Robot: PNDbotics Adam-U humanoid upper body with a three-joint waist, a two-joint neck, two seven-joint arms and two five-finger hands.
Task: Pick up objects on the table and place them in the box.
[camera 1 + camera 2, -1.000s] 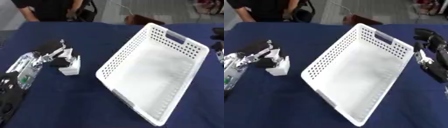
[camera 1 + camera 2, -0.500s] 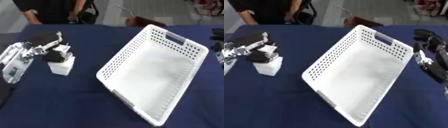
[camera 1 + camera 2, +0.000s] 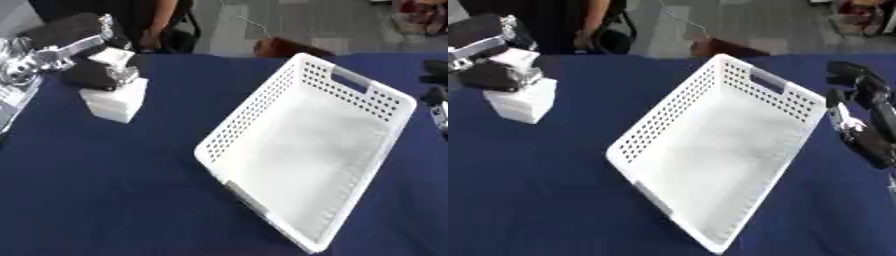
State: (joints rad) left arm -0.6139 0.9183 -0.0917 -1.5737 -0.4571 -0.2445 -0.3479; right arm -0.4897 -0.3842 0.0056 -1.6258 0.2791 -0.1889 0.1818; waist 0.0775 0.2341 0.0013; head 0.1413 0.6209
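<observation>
Lifted since a second ago, the white block hangs left of the basket, pinched by the left robot hand. Carry it over the rim before releasing. Right robot hand idles, fingers relaxed.

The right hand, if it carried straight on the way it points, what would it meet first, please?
Probably the near rim of the white basket: the right hand sits beside it, fingers pointing inward and slightly up. Depth is unclear, so it may pass clear.
</observation>
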